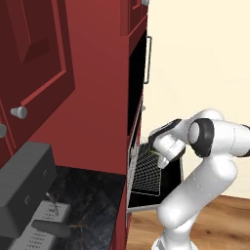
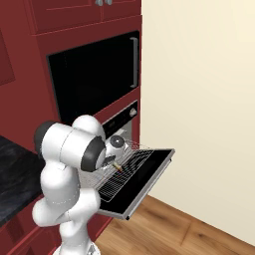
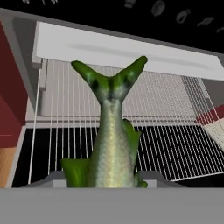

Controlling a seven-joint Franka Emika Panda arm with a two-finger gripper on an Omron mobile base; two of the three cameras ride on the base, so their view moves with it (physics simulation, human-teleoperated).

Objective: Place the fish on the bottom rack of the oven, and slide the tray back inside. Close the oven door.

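One fish (image 3: 111, 144), likely light, slick and stiff, clamped at mid-body by the gripper (image 2: 113, 162) above the bottom rack (image 3: 175, 131); best held there

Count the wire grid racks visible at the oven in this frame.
1. A flat silver-grey wire grid rack sits pulled out over the open drop-down oven door, below the greenish fish. Others may be hidden in the light grey cavity.
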